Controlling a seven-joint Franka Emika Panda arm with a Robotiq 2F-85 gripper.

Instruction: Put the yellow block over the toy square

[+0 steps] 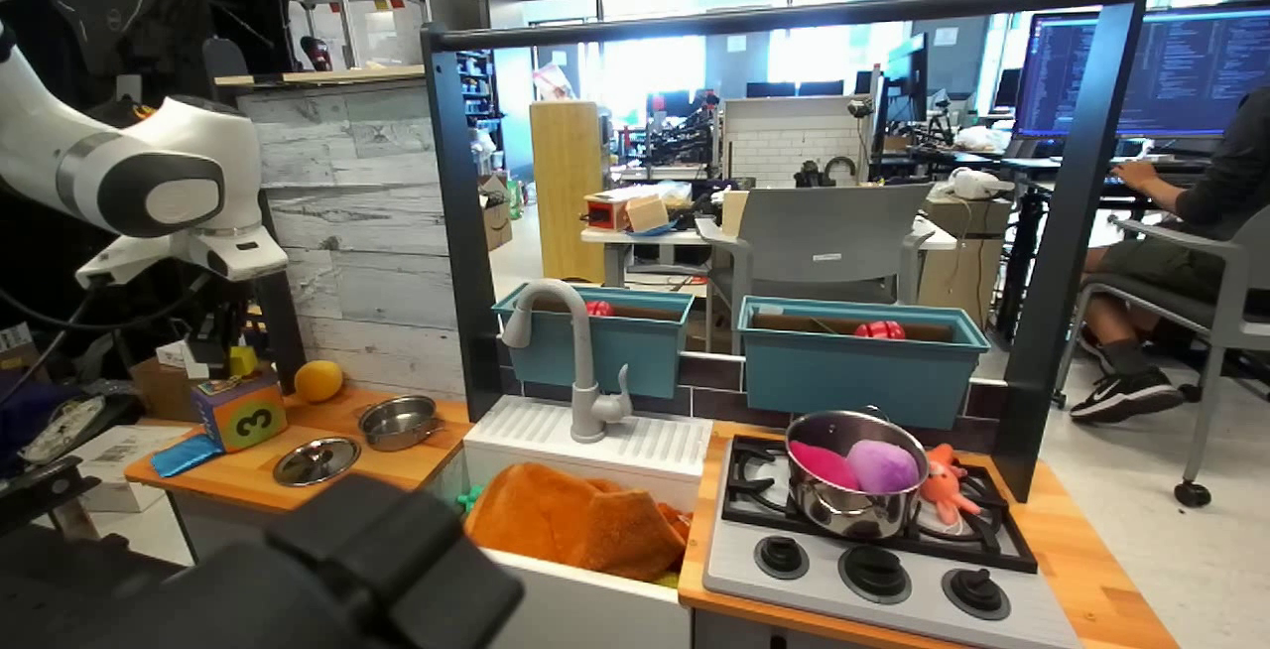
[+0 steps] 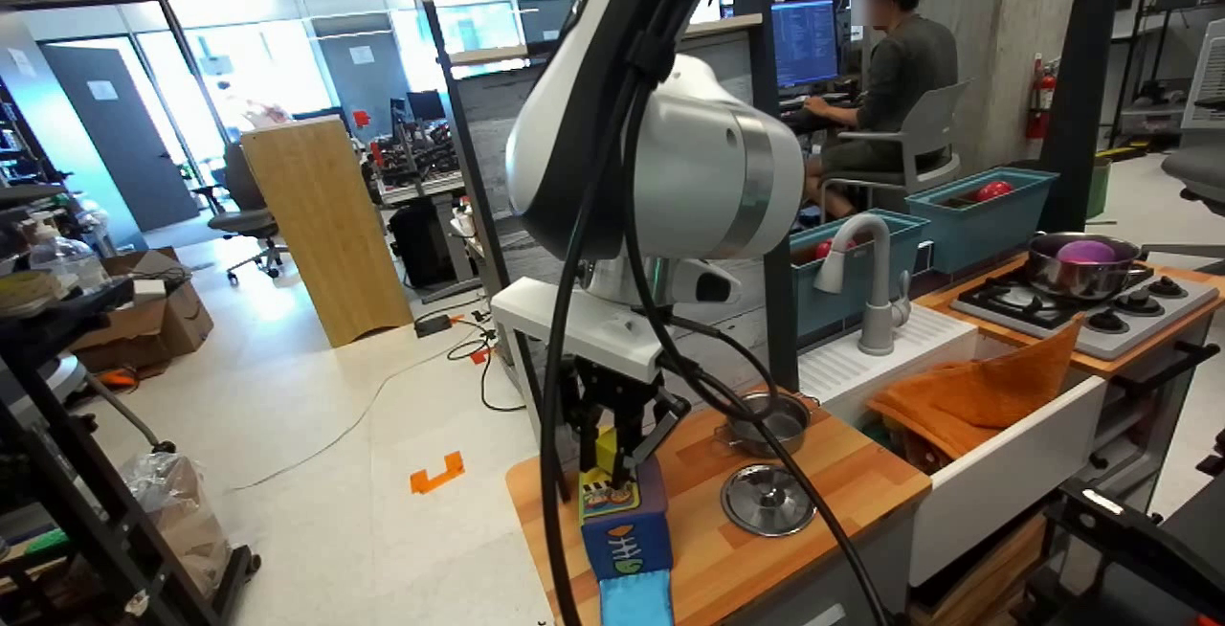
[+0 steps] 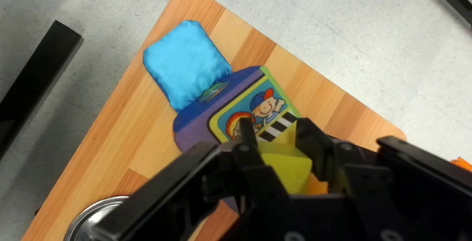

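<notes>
The toy square is a soft cloth cube with printed pictures and a number 3, standing on the wooden counter; it shows in both exterior views (image 1: 248, 416) (image 2: 627, 535) and in the wrist view (image 3: 197, 134). The small bright yellow block also shows in both exterior views (image 1: 243, 361) (image 2: 605, 449) and in the wrist view (image 3: 289, 169). It is between the fingers of my gripper (image 2: 605, 473), directly over the cube's top. My gripper (image 3: 276, 125) appears shut on the block, with its fingertips close to the cube's top. Whether the block touches the cube is hard to tell.
A light blue cloth square (image 3: 186, 64) lies against the cube near the counter edge. A metal lid (image 1: 316, 461), a small metal bowl (image 1: 399, 423) and an orange ball (image 1: 318, 381) are nearby. A sink holds an orange cloth (image 1: 585, 520); a grey faucet (image 1: 585, 371) stands behind.
</notes>
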